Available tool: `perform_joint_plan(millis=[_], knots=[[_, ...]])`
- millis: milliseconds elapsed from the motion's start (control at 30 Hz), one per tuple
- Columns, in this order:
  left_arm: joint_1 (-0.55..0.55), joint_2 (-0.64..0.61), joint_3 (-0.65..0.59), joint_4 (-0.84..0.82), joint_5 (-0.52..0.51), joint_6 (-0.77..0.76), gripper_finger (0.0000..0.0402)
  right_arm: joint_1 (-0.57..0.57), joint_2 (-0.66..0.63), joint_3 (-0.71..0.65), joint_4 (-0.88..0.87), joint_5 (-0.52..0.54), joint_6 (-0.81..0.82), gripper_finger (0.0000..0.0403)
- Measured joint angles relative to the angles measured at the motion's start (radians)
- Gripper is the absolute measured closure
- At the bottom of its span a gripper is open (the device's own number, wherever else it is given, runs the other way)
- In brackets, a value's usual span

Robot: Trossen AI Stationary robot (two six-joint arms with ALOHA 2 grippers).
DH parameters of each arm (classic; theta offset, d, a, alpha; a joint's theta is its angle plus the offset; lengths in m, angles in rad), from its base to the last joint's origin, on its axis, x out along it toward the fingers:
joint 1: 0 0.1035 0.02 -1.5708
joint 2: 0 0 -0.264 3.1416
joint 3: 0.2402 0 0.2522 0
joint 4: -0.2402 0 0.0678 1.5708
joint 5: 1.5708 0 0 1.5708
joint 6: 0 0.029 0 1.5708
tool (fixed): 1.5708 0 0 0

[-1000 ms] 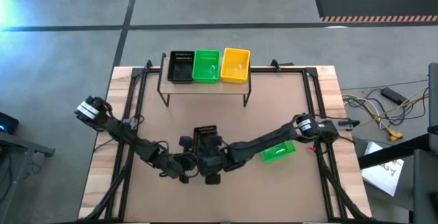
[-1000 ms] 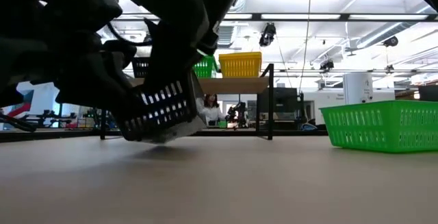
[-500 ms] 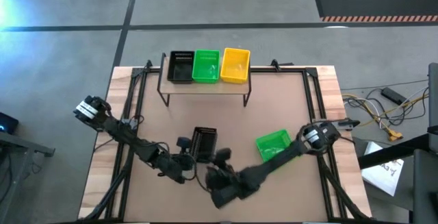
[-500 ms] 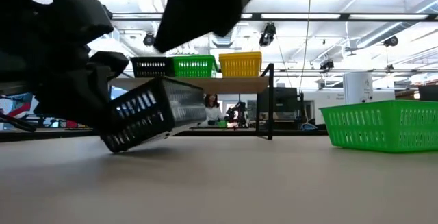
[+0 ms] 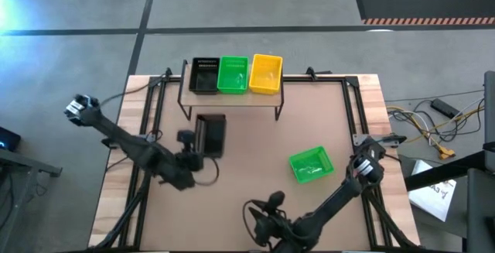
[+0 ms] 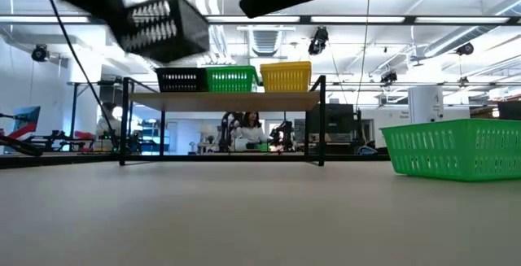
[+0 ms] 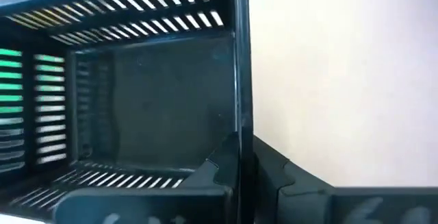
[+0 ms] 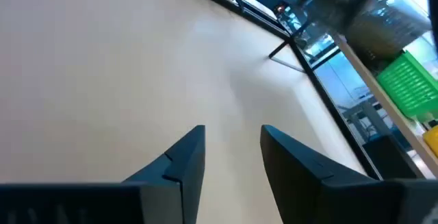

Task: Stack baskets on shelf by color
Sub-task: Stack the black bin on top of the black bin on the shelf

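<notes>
Your left claw is clamped on the rim of a black basket, one finger inside the wall and one outside. The basket hangs in the air, clear of the tabletop, just in front of the shelf at the far edge. On the shelf sit a black bin, a green bin and a yellow bin in a row. A second green basket rests toward the right edge. Your right claw waits at the near edge, fingers parted and empty.
</notes>
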Motion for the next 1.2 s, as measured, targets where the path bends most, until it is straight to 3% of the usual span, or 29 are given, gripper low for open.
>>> perform_joint_plan(millis=[167,433,633,900,1200], knots=[[0.179,-0.079,0.177,-0.183,-0.020,0.178,0.0402,0.003,0.000,-0.003,0.001,0.005,0.007,0.0279],[0.683,-0.081,0.291,-0.187,0.097,0.714,0.0401,-0.011,0.000,-0.003,0.005,0.023,0.025,0.0284],[0.961,-0.030,0.281,-0.191,0.343,0.887,0.0401,-0.010,0.000,-0.003,0.005,0.023,0.033,0.0284],[1.001,0.019,0.285,-0.192,0.398,0.950,0.0401,-0.010,0.000,-0.003,0.005,0.024,0.033,0.0285],[1.002,0.029,0.358,-0.161,0.367,0.949,0.0401,-0.010,0.001,-0.005,0.005,0.025,0.041,0.0289]])
